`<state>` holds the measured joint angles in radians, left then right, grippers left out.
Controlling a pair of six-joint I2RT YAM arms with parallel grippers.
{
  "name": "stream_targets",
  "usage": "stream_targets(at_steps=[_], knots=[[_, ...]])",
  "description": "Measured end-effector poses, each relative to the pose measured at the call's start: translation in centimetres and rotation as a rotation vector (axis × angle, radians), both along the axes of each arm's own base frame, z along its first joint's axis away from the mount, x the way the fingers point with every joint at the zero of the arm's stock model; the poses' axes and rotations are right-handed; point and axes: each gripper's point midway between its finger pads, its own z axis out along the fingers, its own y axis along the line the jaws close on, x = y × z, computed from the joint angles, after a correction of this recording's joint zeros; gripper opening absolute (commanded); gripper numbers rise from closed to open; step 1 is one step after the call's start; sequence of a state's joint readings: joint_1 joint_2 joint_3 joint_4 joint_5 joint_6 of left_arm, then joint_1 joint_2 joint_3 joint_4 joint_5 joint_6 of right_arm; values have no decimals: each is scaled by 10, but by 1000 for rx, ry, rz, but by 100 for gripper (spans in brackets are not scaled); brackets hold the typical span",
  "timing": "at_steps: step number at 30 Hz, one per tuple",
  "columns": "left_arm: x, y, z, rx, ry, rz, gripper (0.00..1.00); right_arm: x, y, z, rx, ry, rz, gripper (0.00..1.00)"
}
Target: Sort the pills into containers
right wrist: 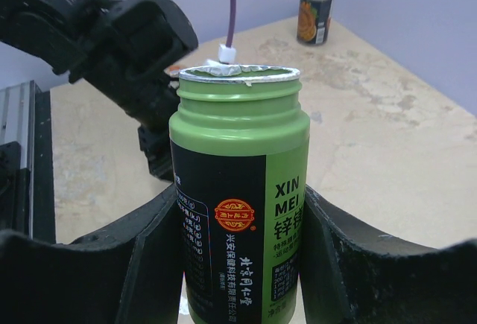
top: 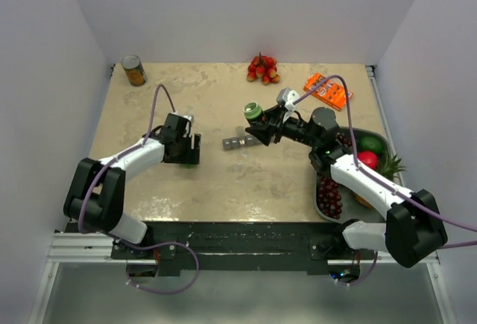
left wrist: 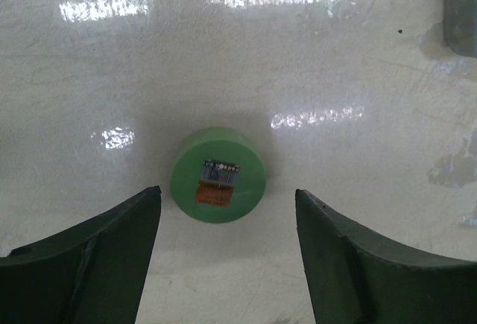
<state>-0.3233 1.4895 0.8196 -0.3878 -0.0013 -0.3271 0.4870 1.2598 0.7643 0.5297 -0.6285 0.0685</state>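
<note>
Lengthwise left-right, containers (top: 240,143); right gripper (right wrist: 238,249) tight on bottle (right wrist: 237,138), left gripper (left wrist: 227,194) apart.

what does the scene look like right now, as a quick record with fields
left gripper: open, fingers either side of the green cap
green cap: lying on the table, not gripped
right gripper: shut on the green bottle
green bottle: cap off, torn silvery seal remnants around the mouth
pill organiser: grey strip on the table between the arms, apart from both grippers
tin can: far left corner
loose pills: none visible
</note>
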Motion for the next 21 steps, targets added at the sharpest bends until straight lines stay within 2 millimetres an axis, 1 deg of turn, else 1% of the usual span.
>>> stream_targets(at_steps=[1, 4, 5, 7, 11, 14, 15, 17, 18, 20, 21], knots=[[3, 0, -2, 16, 5, 0, 73, 1, -1, 6, 14, -19, -1, 0], [11, 0, -7, 66, 10, 6, 70, 0, -1, 13, 36, -38, 7, 0], [14, 1, -9, 82, 12, 9, 68, 0, -1, 13, 40, -39, 8, 0], [16, 2, -11, 107, 18, 14, 68, 0, -2, 12, 44, -36, 8, 0], [15, 3, -15, 147, 31, 8, 67, 0, -4, 9, 46, -22, 7, 0], [13, 0, -18, 157, 44, -1, 59, 1, -5, 9, 49, -20, 2, 0], [13, 0, -18, 159, 44, -3, 51, 2, -6, 8, 48, -18, 0, 0], [15, 0, -18, 160, 44, -7, 44, 2, -7, 7, 46, -14, 0, 0], [15, 0, -18, 160, 43, -4, 34, 1, -8, 6, 45, -12, 4, 0], [15, 0, -18, 160, 43, -5, 28, 1, -9, 4, 43, -10, 7, 0], [15, -1, -18, 158, 42, -5, 24, 1, -9, 3, 42, -10, 9, 0]])
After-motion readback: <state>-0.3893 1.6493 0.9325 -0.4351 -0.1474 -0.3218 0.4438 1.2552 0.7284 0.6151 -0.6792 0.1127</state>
